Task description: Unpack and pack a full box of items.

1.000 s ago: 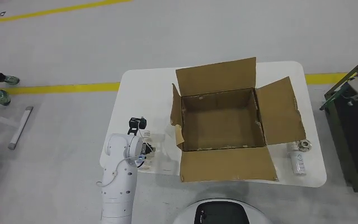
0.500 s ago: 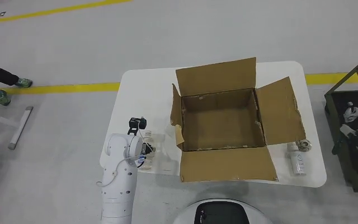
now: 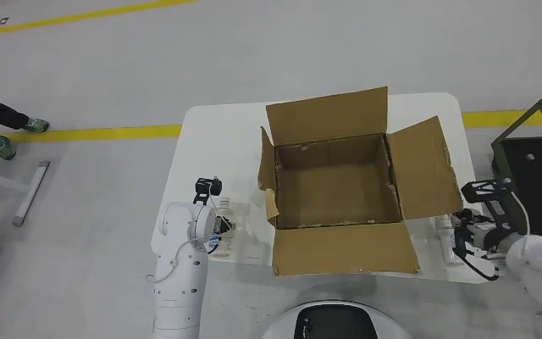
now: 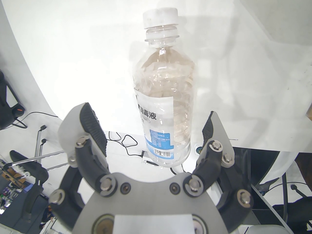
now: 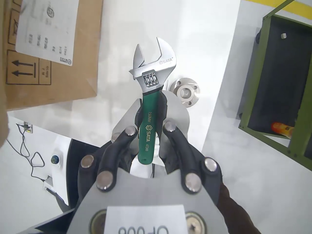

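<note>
Left wrist view: bottle [image 4: 165,98], off the left side of the box [image 3: 339,182], long axis pointing away from the left gripper [image 4: 150,113], base between wide-spread fingers, untouched. Right gripper [image 5: 151,103] clamps the wrench [image 5: 152,64] by its handle beyond the box's right flap. The bottle's underside is hidden.
</note>
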`<state>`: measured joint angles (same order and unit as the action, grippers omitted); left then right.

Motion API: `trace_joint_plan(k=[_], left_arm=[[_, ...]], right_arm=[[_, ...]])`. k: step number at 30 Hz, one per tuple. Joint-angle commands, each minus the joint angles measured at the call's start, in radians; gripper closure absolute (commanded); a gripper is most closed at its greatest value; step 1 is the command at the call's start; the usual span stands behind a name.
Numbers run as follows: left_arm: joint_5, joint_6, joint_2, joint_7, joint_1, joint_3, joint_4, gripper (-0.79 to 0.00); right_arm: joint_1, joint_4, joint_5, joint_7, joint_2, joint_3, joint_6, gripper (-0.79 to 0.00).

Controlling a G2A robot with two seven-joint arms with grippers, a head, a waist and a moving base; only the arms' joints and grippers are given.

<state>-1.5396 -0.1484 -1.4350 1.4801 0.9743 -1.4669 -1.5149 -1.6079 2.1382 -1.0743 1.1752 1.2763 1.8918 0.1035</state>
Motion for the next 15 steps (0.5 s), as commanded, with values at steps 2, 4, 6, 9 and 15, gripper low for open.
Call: trace_joint_plan(k=[2, 4, 6, 9, 15], left_arm=[[0.000, 0.000, 0.000, 0.000, 0.000, 0.000, 0.000, -0.785], [0.000, 0.000, 0.000, 0.000, 0.000, 0.000, 0.000, -0.785], [0.000, 0.000, 0.000, 0.000, 0.000, 0.000, 0.000, -0.785], [0.000, 0.000, 0.000, 0.000, 0.000, 0.000, 0.000, -0.785], [0.000, 0.000, 0.000, 0.000, 0.000, 0.000, 0.000, -0.785]], right_arm=[[-0.012, -0.009, -0.004, -0.006, -0.002, -0.012, 0.001, 0.000], [-0.021, -0.014, 0.007, -0.010, -0.003, -0.015, -0.003, 0.000], [-0.028, -0.020, 0.043, -0.023, -0.003, -0.013, -0.019, 0.000], [-0.040, -0.025, 0.085, -0.052, -0.002, -0.003, -0.056, 0.000], [-0.069, -0.059, 0.242, -0.126, 0.005, 0.031, -0.164, 0.000]])
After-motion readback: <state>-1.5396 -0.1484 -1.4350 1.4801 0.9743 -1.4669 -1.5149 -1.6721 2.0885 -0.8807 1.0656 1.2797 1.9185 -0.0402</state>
